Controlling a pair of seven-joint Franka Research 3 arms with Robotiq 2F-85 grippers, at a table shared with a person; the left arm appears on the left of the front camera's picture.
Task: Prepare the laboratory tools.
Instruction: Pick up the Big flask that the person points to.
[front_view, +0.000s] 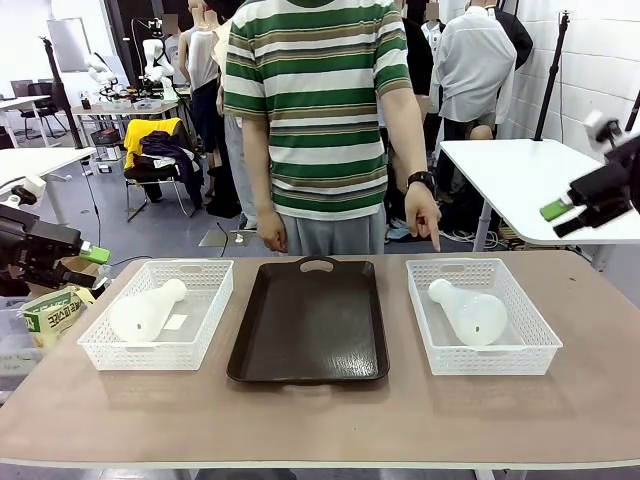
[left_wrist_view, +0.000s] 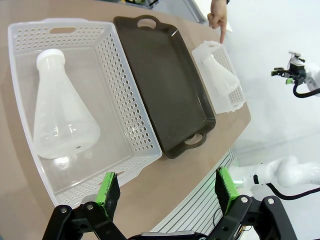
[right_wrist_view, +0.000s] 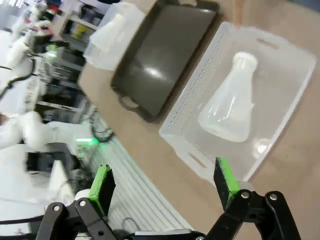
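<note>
Presently, front view: both flasks lie on their sides, left flask (front_view: 147, 310) in the left basket (front_view: 140, 357), right flask (front_view: 468, 312) in the right basket (front_view: 495, 362), tray (front_view: 310, 320) between.
Left wrist view: left fingers (left_wrist_view: 107, 192) apart, empty; left flask ahead, neck pointing away.
Right wrist view: right fingers (right_wrist_view: 225, 181) apart, empty; right flask ahead, neck pointing away.
Judgement: each arm is nearer its own flask.

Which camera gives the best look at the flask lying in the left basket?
The left wrist view: the left flask lies close and sharp, neck to base. The front view shows it smaller; the right wrist view shows it far off and blurred.
</note>
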